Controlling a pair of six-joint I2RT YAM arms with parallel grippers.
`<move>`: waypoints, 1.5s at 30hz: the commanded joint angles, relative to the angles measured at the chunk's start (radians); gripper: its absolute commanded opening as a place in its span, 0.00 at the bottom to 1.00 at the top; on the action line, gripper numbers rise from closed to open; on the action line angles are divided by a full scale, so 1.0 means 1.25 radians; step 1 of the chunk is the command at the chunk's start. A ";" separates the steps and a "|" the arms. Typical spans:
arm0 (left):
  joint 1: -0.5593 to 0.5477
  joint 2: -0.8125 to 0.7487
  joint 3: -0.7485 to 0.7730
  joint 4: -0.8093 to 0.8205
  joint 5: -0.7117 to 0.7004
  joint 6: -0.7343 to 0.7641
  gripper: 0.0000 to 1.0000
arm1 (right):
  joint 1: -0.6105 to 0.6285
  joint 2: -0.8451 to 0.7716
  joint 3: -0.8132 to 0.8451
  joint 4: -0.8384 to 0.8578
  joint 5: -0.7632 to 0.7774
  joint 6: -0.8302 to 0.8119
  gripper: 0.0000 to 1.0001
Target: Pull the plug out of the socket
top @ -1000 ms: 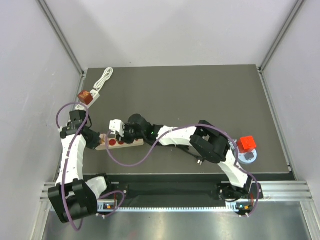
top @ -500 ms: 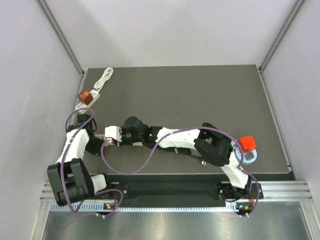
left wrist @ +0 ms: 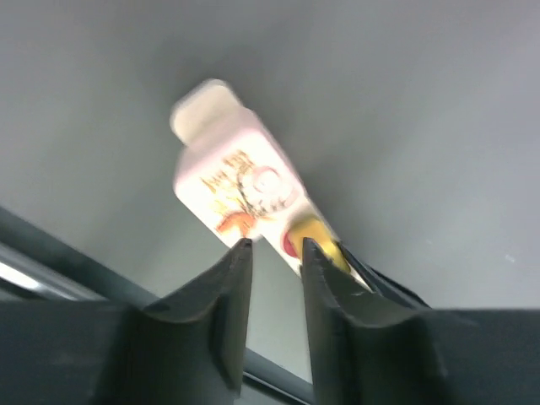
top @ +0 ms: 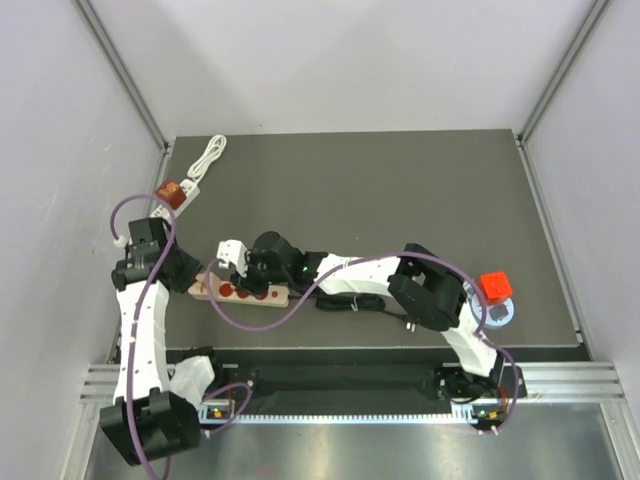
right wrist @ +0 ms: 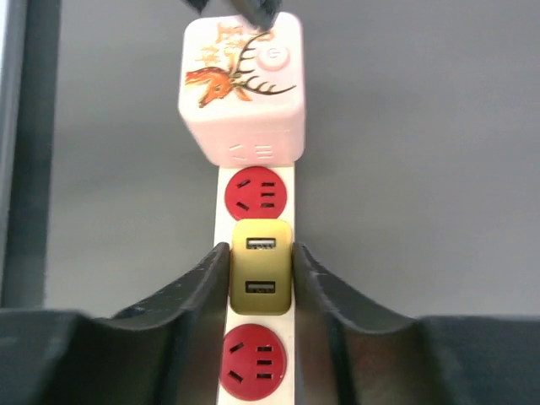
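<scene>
Table [top: 400, 200], top camera, far left at 10 o'clock: coiled white cable [top: 208, 158], small brown block [top: 172, 193] at its near end.

Left gripper [top: 188, 274] at 8 o'clock, pointing toward the left end of the power strip [top: 272, 297]. Wrist view: left gripper [left wrist: 274, 246] has its fingers [left wrist: 232, 287] parted by a narrow gap, nothing between them, bare table showing through. Tips lie at the near edge of the plug [left wrist: 240, 181]; cannot tell whether they touch.

Plug [top: 232, 250]: white-pink cube with a deer print, seated on the left end of the strip, which lies flat at 8 o'clock. Right wrist view: plug [right wrist: 242, 89] at 12 o'clock, a red socket [right wrist: 257, 190] just below it, then a gold USB adapter [right wrist: 261, 283], then another red socket.

Right gripper [top: 250, 272] [right wrist: 261, 251]: fingers [right wrist: 202, 287] partly open, on both sides of the gold adapter.

Black cord [top: 355, 303] runs right from the strip.

Far right at 4 o'clock: red block [top: 493, 288] on a pale disc [top: 500, 318].
</scene>
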 commanded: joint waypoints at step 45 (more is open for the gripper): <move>-0.327 0.190 -0.090 0.145 -0.064 -0.346 0.58 | -0.032 -0.130 -0.329 0.288 -0.057 -0.009 0.88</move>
